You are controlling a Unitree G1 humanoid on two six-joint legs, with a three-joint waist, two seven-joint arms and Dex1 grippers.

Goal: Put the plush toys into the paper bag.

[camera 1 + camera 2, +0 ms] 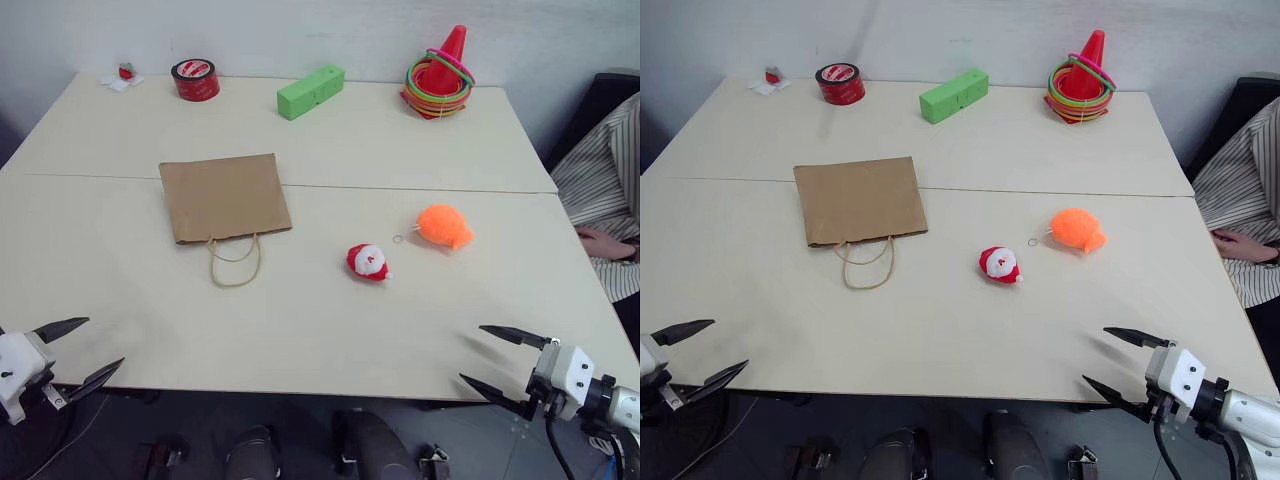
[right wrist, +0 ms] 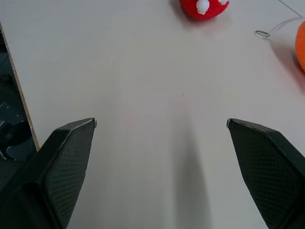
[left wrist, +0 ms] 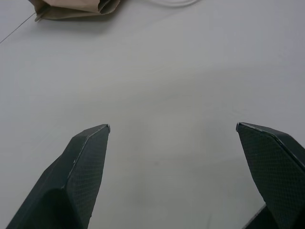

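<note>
Left pincer (image 1: 78,350) sits at the near left edge of the counter (image 1: 300,330), black fingers spread wide, nothing between them; the left wrist view has bare pale surface under the fingertips (image 3: 90,143) and a folded corner of the paper bag (image 3: 71,8) well ahead. Right pincer (image 1: 495,358) is at the near right edge, also released and empty, jaws wide apart, hovering just over the counter's front edge. Its wrist view looks between the tips at the red-and-white Santa toy (image 2: 204,7) and the edge of the orange plush (image 2: 301,45), with the little key ring (image 2: 261,33) lying on the surface between the two.

Moving outward: the Santa toy (image 1: 368,262) lies on the counter, right of centre, well apart from both pincers. The orange plush (image 1: 444,226) lies just beyond it and to the right, close by but not touching, its ring toward the Santa. The paper bag (image 1: 224,197) lies flat left of centre, cord handles (image 1: 235,260) looped toward the robot; its mouth looks closed, though that is hard to tell. Both toys are outside the bag.

Along the far edge: a red tape roll (image 1: 195,79), a green block (image 1: 310,91), a red cone with coloured rings (image 1: 441,75), and a small red-and-white item (image 1: 124,76) at the far left corner. A person's striped sleeve (image 1: 600,190) and hand (image 1: 603,242) rest at the right side
</note>
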